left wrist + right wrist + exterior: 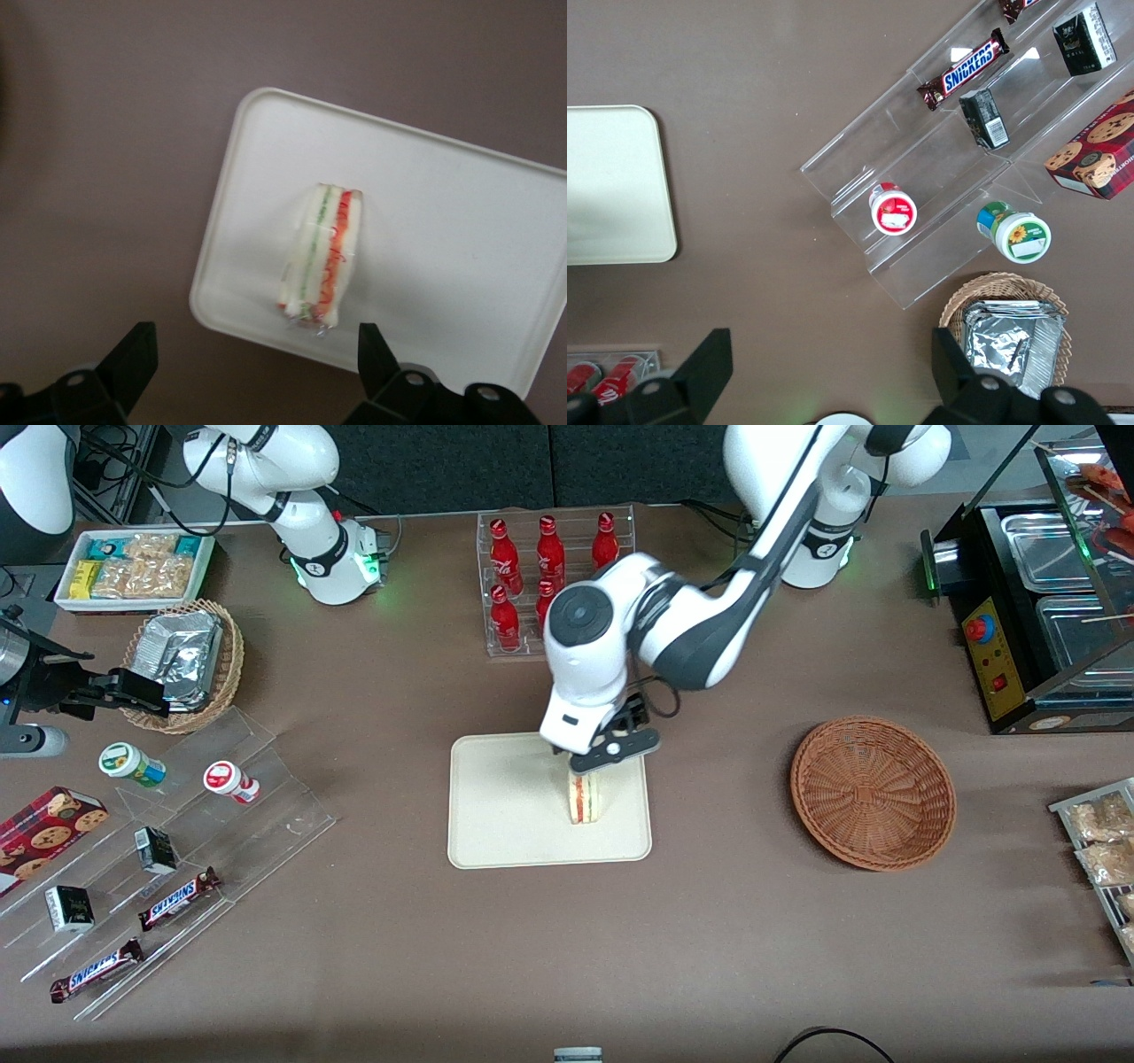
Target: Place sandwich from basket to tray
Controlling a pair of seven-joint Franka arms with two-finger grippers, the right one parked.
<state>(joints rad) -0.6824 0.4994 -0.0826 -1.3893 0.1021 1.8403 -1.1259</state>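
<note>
Now, sweeping across the worktop (399, 939) from the parked arm's end, the cream tray (496, 815) lies near the middle. On it the sandwich (585, 797) stands on edge, its red and green layers facing up, in the part of the tray nearest the basket. Directly above the sandwich hangs the hand (592, 769), its fingers (133, 359) spread wide and released, touching nothing. Well apart from the tray, toward the working arm's end, the reddish-brown basket (873, 793) sits with nothing in it.
</note>
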